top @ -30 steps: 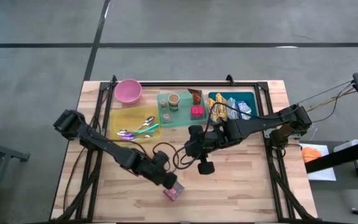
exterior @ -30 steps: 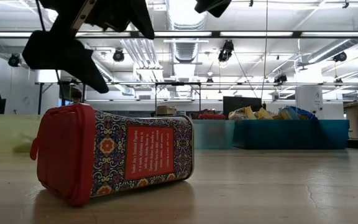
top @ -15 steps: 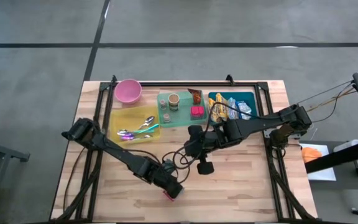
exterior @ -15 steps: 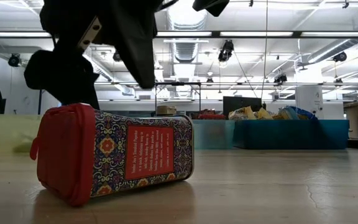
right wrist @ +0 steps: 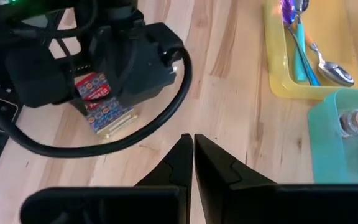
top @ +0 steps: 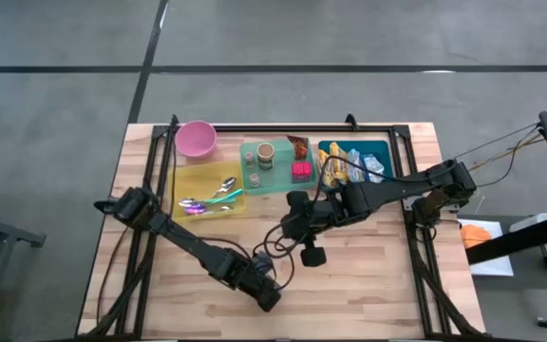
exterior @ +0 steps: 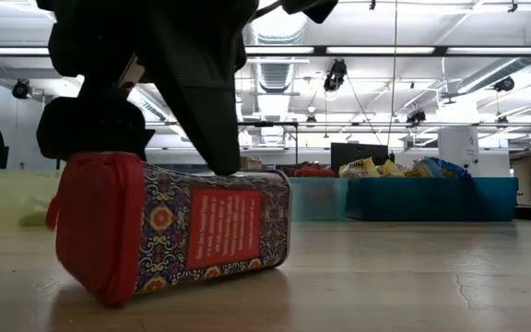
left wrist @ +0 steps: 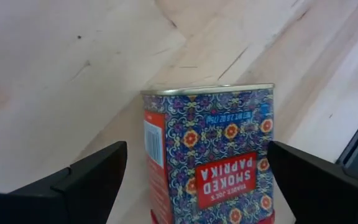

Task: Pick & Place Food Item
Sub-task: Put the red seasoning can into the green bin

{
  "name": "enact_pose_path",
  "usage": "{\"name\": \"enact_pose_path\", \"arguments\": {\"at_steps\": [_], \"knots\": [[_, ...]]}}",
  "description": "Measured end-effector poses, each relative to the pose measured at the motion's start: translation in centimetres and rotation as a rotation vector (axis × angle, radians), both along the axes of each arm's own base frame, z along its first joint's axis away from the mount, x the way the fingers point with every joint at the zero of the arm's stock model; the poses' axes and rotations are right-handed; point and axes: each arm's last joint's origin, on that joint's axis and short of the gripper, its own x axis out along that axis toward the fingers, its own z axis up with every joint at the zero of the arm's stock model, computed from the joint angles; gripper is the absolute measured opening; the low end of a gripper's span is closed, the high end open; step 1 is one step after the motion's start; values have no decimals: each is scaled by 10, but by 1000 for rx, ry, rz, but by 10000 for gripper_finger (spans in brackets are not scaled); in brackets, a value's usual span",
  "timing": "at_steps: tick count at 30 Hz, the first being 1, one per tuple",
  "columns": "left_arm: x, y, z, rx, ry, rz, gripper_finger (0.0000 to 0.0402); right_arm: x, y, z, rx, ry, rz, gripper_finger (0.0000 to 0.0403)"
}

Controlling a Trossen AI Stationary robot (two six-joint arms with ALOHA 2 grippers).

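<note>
A smoked paprika tin, patterned blue with red labels and a red lid, lies on its side on the wood near the table's near edge. My left gripper is open and points steeply down over it, one finger on each side of the tin. In the high view the left gripper hides the tin. The right wrist view shows the tin under the left hand. My right gripper hangs shut above the table's middle, holding nothing. My left gripper straddles the tin from above with open fingers. One finger comes down to the tin's upper edge, but I cannot tell whether it touches. The tin lies flat on the table.
Along the far side stand a pink bowl, a yellow tray with spoons, a green tray with small cups and a teal bin of snack packets. Cables loop between the arms. The table's near edge runs close to the tin.
My left gripper has come down over the tin and a little toward the near edge, rolling slightly and staying open. Its fingers, high above the tin a second ago, now reach the tin's sides.
</note>
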Motion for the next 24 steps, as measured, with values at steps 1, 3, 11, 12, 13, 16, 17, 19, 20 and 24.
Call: {"name": "enact_pose_path", "arguments": {"at_steps": [1, 3, 11, 12, 13, 16, 17, 19, 20, 24], "knots": [[0, -1, -1, 4, 0, -10, 392, 0, 0, 0, 2, -1, -1, 13], [2, -3, -3, 12, -5, -31, 392, 1, 0, 1, 5, -11, -3, 13], [-2, -8, -6, 46, 10, -90, 392, 1, 0, 1, 6, -16, -2, 13], [-2, -9, -6, 46, 9, -91, 392, 1, 0, 1, 4, -16, 0, 13], [-3, -9, -7, 48, 13, -91, 392, 1, 0, 1, 4, -16, 0, 13], [-5, -9, -7, 50, 31, -76, 392, 1, 0, 1, 6, -15, -3, 13], [-5, -9, -8, 50, 35, -69, 392, 1, 0, 1, 6, -16, -2, 13], [-6, -9, -9, 50, 39, -59, 392, 1, 0, 1, 4, -16, 0, 13], [-7, -9, -10, 54, 43, -58, 392, 1, 0, 1, 4, -16, 0, 13], [-7, -9, -16, 62, 51, -56, 392, 1, 0, 1, 6, -16, -2, 13]]}}
